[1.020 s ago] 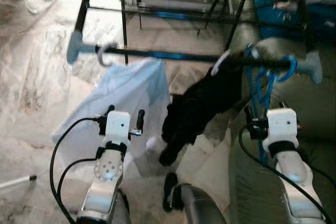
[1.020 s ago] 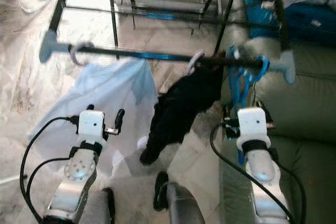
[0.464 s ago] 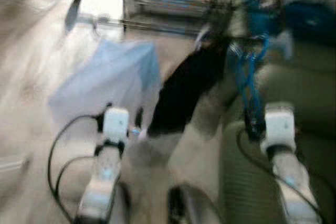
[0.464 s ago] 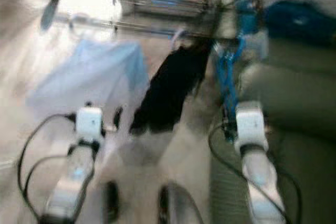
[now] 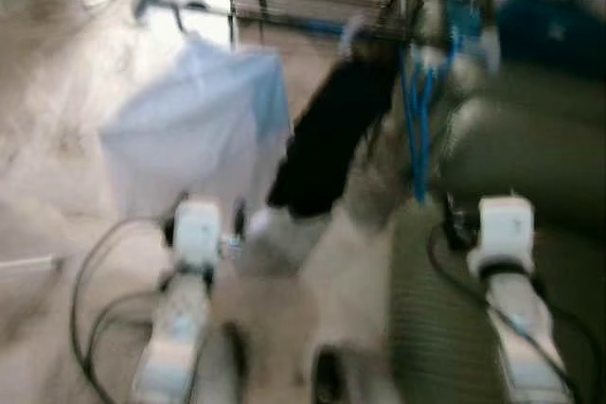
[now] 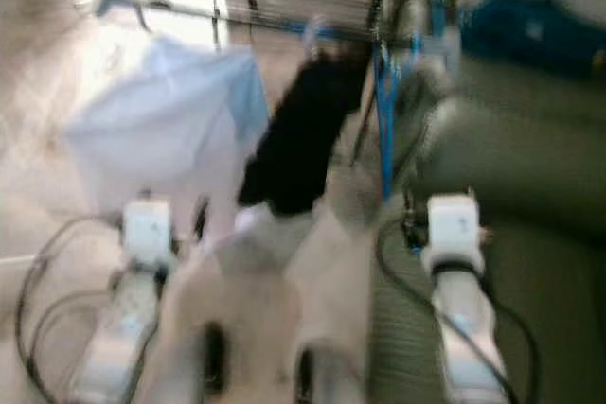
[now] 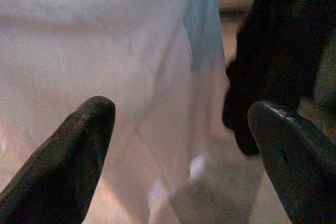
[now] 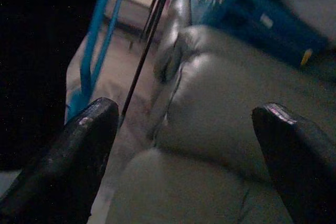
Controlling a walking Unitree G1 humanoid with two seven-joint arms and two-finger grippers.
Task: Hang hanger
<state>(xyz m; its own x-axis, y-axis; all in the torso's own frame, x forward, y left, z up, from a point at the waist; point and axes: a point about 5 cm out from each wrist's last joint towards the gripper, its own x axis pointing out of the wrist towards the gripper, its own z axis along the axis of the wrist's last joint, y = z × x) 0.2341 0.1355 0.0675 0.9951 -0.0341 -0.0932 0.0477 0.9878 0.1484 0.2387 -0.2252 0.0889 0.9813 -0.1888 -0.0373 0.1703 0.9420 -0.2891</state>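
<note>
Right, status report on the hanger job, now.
Both grippers open, empty: left gripper facing the pale blue garment, right gripper facing the sofa. Blue hangers hang on the rack rail. Head views blurred; nothing seen blocking.

The robot's two arms are silver-grey, rounded tubes, each ending in a white, boxy wrist block. A dark band rings the right arm (image 5: 516, 328) just under its block. Black cables loop out from the left arm (image 5: 175, 347) toward 9 o'clock, and another black cable curls off the right arm beside its block. In the wrist views the fingers (image 7: 68, 156) are black, thick and blunt-tipped, with a dull sheen and faint scuffs.
</note>
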